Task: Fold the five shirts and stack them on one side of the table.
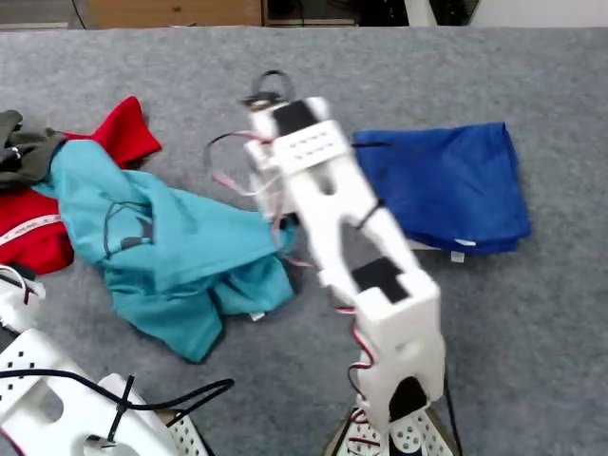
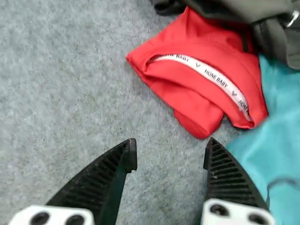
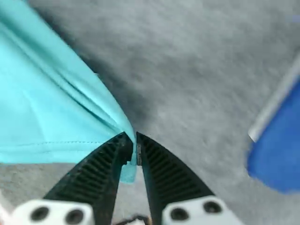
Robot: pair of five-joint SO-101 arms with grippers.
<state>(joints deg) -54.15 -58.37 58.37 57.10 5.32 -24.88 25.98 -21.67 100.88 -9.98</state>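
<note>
The right gripper is clenched on a folded edge of the teal shirt, which lies crumpled and spread out on the grey table. The left gripper is released, its jaws wide apart above bare table just beside the red shirt, which touches the teal shirt. A dark shirt lies on the red one, beyond the teal shirt. A folded blue shirt lies apart from the teal shirt, across the right arm.

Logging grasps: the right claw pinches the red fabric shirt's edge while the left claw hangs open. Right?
Not quite: the right wrist view shows the right claw shut on the crumpled teal fabric shirt, not red. The left claw does hang open.
</note>
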